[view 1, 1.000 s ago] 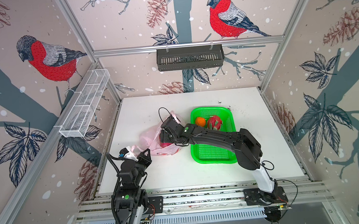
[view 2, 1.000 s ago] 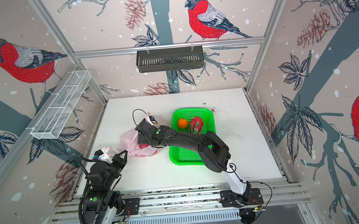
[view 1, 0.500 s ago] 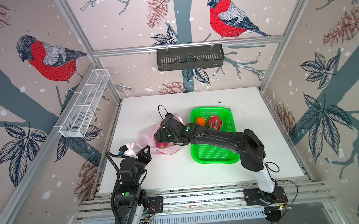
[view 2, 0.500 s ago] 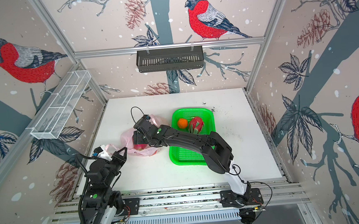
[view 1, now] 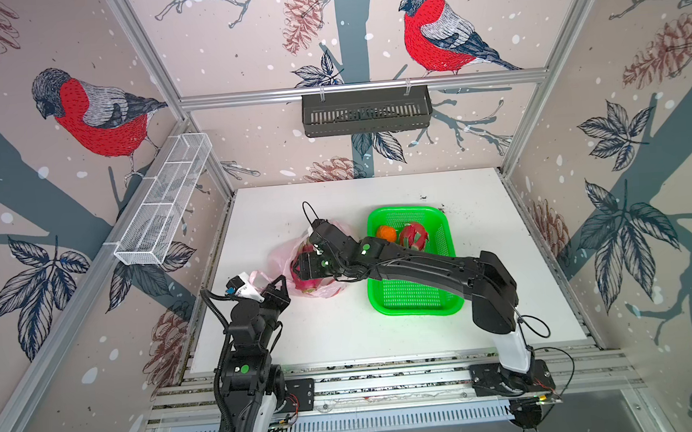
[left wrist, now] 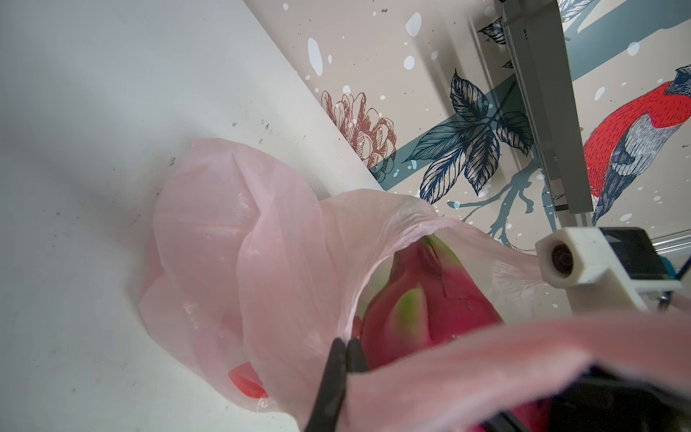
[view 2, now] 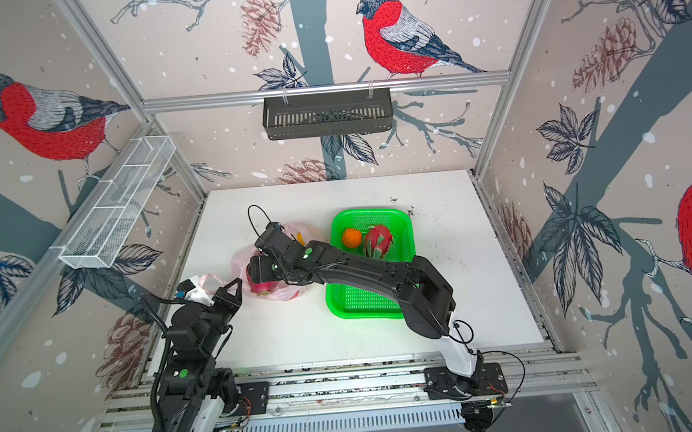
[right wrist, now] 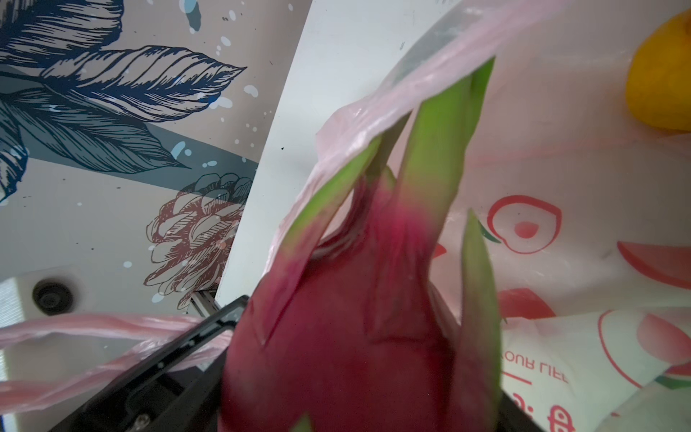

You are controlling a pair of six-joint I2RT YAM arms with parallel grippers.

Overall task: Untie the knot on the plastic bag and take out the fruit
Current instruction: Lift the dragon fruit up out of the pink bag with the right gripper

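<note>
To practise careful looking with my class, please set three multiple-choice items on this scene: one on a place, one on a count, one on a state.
1. Where is the magenta dragon fruit at the right gripper?
A: in the translucent pale pink plastic bag. B: in a metal bowl. C: in a cardboard box.

2. How many fruits lie in the bright green perforated plastic basket?
A: none. B: four. C: two.

3. How is the left gripper?
A: wide open. B: shut on the pink bag's film. C: shut on a spoon.

Key:
1 A, pink film surrounds the fruit in the right wrist view.
2 C, a round orange fruit and a second dragon fruit lie there.
3 B, the left wrist view shows its tips pinched on the film.
</note>
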